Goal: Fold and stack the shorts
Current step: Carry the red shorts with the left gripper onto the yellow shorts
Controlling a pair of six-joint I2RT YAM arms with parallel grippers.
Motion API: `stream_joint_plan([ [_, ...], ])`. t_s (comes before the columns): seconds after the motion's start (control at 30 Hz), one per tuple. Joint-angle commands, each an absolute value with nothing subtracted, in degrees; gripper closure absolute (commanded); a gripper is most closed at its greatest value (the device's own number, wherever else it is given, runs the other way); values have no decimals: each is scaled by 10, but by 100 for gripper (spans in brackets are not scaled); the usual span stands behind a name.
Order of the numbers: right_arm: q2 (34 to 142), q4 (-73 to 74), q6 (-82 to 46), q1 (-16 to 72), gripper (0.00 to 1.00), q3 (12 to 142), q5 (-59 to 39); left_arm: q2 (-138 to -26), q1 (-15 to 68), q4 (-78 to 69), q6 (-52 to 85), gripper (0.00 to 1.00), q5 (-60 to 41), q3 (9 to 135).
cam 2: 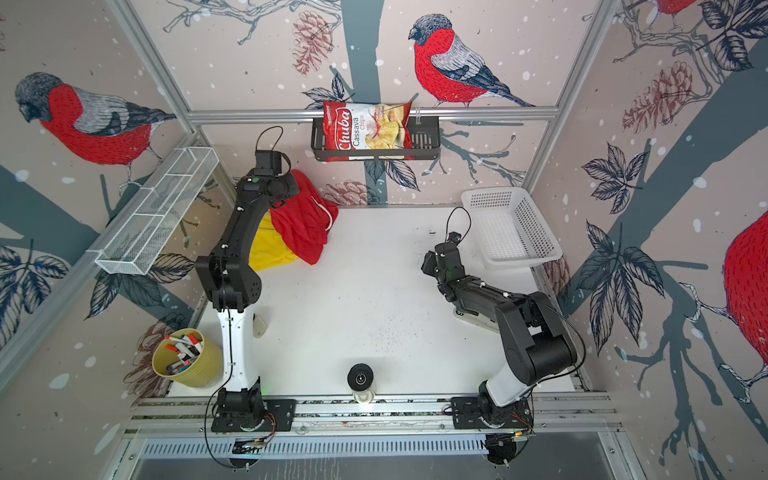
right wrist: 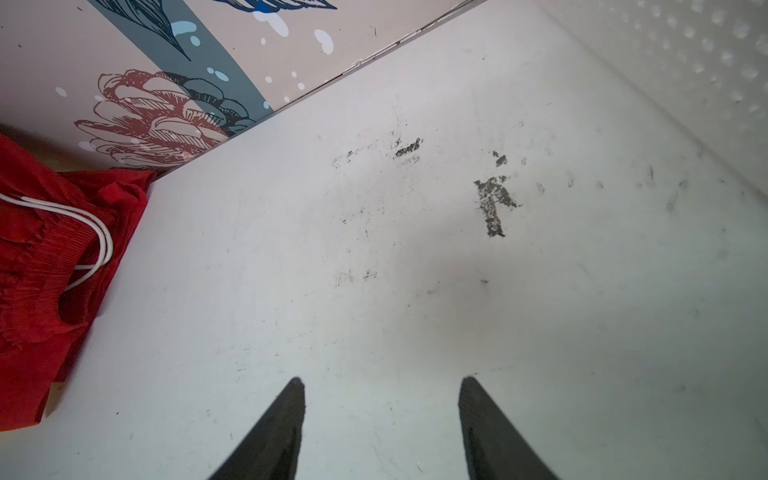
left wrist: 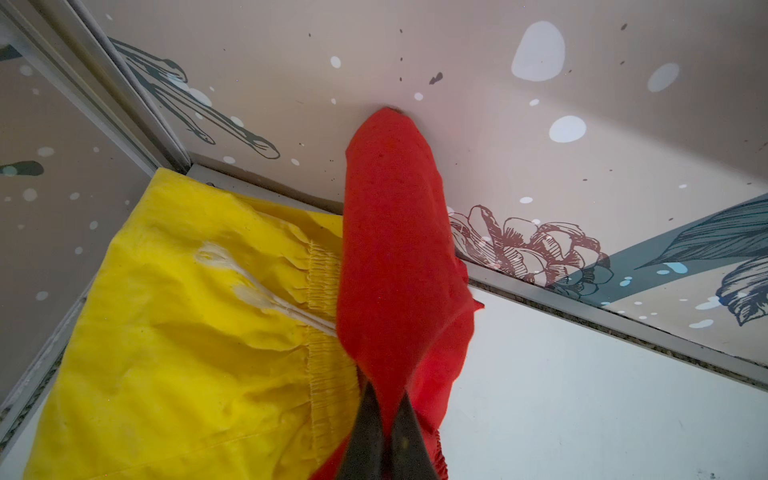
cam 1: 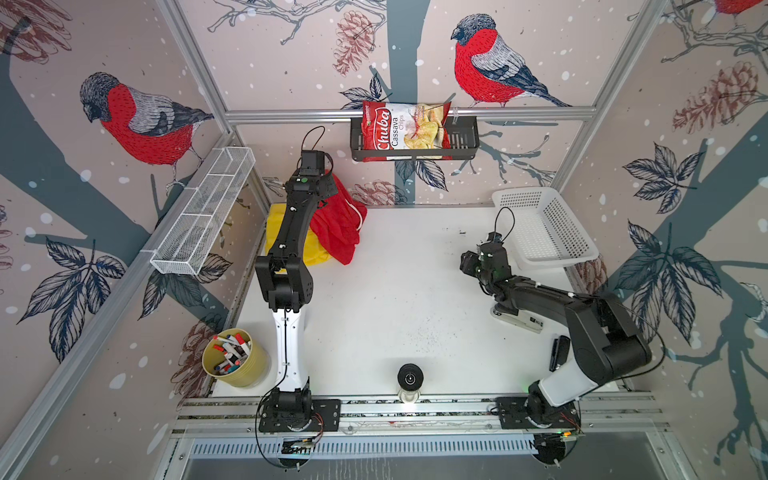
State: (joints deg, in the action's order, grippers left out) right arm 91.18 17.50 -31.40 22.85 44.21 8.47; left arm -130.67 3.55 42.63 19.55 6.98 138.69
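L jaws tight on red shorts [left wrist: 395,249] over yellow shorts [left wrist: 187,353]; R jaws apart.

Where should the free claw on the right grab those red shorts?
Probably the gathered waistband, beside the white drawstring, coming from the open table side. The red shorts hang bunched from the left gripper, which is shut on them by the back wall. That thick edge faces the open right gripper, while the yellow shorts lie on the far side.

Shorts [cam 1: 336,224] piled far left, one pair over the other, basket [cam 1: 569,226] far right
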Motion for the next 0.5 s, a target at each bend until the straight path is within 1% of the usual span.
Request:
stream_joint_plan([
  [0.0, 914, 189, -315, 230, 40, 445, 82, -1291, 32, 418, 191, 100, 65, 1390],
  [0.47, 910, 181, -319, 238, 40, 439, 85, -1274, 21, 418, 191, 100, 61, 1395],
])
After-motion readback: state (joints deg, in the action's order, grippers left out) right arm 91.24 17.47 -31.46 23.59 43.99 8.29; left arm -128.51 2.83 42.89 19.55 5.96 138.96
